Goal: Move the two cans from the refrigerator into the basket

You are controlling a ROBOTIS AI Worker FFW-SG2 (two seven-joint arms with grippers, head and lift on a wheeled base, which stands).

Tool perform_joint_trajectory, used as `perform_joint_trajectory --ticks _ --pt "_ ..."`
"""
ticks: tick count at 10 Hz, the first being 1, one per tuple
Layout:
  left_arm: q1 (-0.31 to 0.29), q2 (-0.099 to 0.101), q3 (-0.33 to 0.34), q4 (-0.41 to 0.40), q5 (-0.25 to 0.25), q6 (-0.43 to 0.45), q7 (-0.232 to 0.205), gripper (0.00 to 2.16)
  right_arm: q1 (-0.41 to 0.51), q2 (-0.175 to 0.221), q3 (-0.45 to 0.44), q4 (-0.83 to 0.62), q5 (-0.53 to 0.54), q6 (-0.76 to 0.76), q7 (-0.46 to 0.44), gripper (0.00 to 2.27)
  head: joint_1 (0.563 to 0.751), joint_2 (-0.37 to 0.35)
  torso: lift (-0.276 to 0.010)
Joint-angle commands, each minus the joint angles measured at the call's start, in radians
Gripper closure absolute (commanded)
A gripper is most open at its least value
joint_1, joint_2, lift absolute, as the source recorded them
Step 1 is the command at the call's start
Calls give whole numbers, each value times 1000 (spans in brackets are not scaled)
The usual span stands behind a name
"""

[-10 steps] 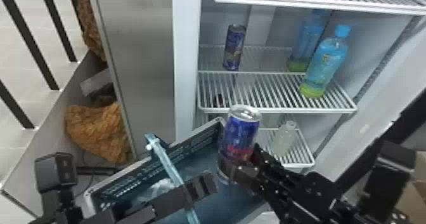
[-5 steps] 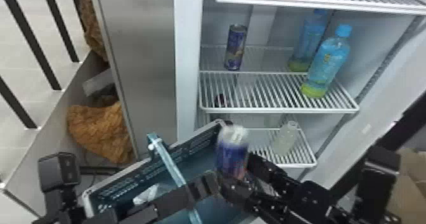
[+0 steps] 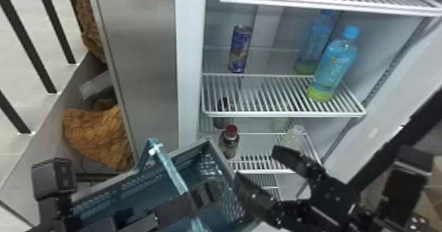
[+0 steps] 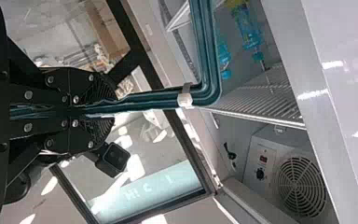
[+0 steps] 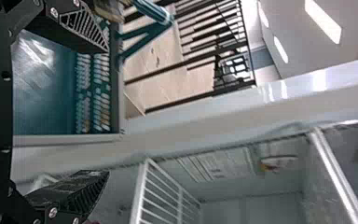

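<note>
Indoors, can on wire shelf, pale floor

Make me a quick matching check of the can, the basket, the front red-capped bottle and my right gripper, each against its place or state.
Column one
1. Can
2. Basket
3. Front red-capped bottle
4. Right gripper

Column two
A. On the lower shelf, along with a pale bottle
B. Open, with nothing between its fingers
C. Upright on the upper shelf, left of the blue-capped bottles
D. Its handle is clamped in the left gripper

Right pairs: 1-C, 2-D, 3-A, 4-B
</note>
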Motion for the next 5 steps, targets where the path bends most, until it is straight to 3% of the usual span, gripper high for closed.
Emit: perform_joint_trajectory --ticks 1,5 --pt "2 1 0 0 0 2 0 1202 0 17 -55 2 10 -66 -10 114 695 -172 -35" --pt "2 2 0 0 0 2 0 1202 8 64 -159 12 68 -174 -56 116 695 -272 -35"
